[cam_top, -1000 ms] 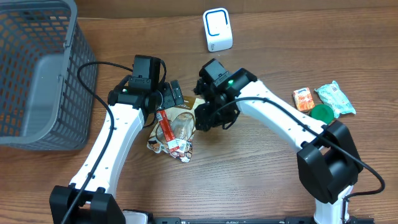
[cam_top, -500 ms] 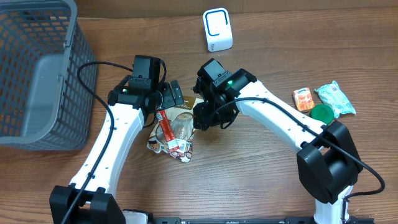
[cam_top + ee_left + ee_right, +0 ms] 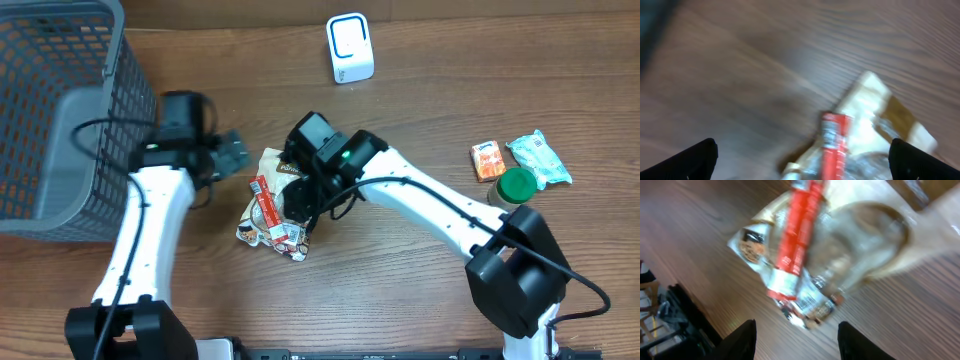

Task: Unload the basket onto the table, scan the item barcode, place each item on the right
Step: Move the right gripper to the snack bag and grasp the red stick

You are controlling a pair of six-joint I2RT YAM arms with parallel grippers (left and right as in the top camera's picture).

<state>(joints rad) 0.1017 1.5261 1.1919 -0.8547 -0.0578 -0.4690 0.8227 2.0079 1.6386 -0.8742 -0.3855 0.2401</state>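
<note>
- A brown wood-grain tabletop (image 3: 420,290) carries everything in the scene; a little of the room beyond it shows.
- One snack pouch (image 3: 272,212), tan paper with a clear window and a separate red stick packet on top, lies flat near the middle of the tabletop, between the two arms.
- Print on the red packet and the pouch's lower edge is too blurred to read in either wrist view.
- One white barcode scanner (image 3: 349,48), marked with a blue rounded-square outline, stands at the far edge, well apart from the pouch.
- One grey mesh basket (image 3: 60,150) fills the left corner.
- Three small items sit together at the right: one orange packet (image 3: 487,160), one green round lid (image 3: 517,185) and one pale teal wrapper (image 3: 540,158).
- The left end effector (image 3: 232,152) hangs released, fingers spread wide, between basket and pouch, grasping nothing.
- The right end effector (image 3: 797,339) hovers over the pouch, its fingers parted with bare wood between them.
</note>
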